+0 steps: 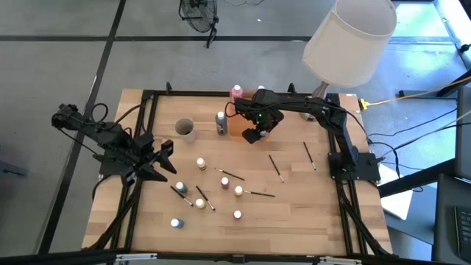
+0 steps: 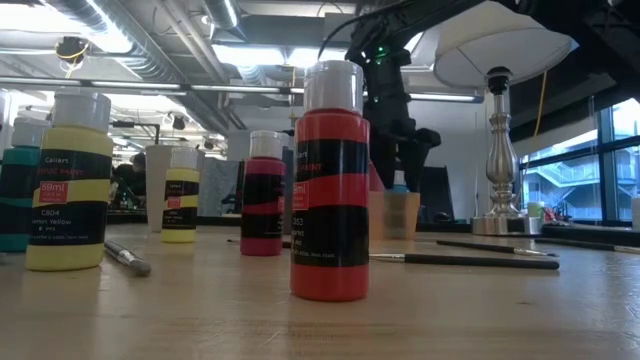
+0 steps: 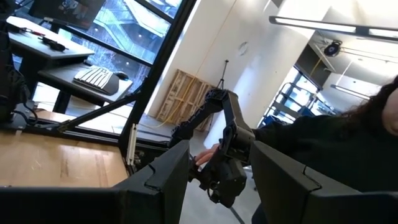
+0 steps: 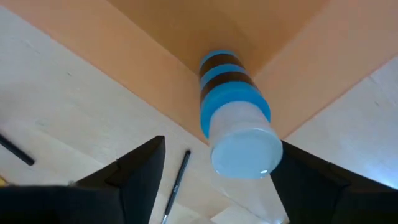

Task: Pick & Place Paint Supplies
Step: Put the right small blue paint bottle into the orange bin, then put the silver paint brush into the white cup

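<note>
Hovering right gripper (image 1: 259, 134), spread above blue bottle (image 4: 235, 115).

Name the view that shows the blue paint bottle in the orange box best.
The right wrist view: the blue bottle is near the middle, leaning in the orange box's corner. The low view shows only its top above the box. The high view hides it under the right gripper. The left wrist view misses it.

Blue-banded bottle (image 4: 235, 109) leaning in orange bin, small capped bottles (image 1: 200, 163) and thin brushes (image 1: 274, 167) scattered on table
</note>
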